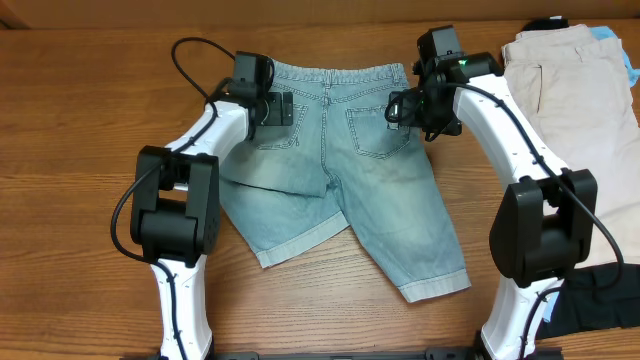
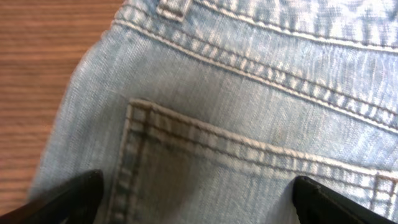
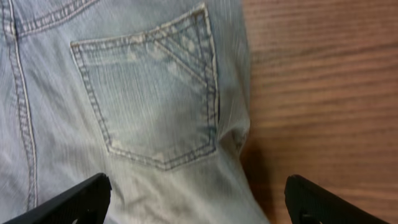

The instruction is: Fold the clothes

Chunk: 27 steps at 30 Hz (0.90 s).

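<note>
My left pincer (image 2: 199, 196) hangs spread apart over the shorts (image 1: 340, 170). My right pincer (image 3: 199, 193) is apart too (both above back pockets (image 3: 149, 93)).

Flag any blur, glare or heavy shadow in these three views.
Overhead: sharp and evenly lit, no glare on the table, only soft shadows under the arms. Left wrist: denim shorts slightly soft, waistband washed out at top right. Right wrist: pocket stitching fairly clear, dark shadow on the wood by the shorts' edge.
</note>
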Each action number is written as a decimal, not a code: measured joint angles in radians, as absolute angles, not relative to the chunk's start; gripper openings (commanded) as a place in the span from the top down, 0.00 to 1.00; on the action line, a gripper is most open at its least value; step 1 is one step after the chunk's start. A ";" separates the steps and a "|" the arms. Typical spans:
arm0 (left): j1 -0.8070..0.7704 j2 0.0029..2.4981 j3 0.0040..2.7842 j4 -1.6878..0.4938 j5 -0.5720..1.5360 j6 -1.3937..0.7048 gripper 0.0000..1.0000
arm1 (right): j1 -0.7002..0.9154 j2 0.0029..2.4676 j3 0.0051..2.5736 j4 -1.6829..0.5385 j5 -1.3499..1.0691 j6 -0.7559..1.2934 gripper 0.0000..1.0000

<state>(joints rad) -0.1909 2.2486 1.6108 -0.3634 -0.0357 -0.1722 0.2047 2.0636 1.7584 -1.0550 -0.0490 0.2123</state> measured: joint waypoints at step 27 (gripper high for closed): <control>-0.225 2.105 2.686 -1.682 0.033 -0.371 0.00 | 0.206 1.771 1.795 -1.340 -0.168 0.208 0.00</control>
<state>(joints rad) -0.2249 2.1052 2.6862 -1.6825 0.0330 -0.3706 0.2058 1.7710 1.7954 -1.3403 -0.1680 0.2085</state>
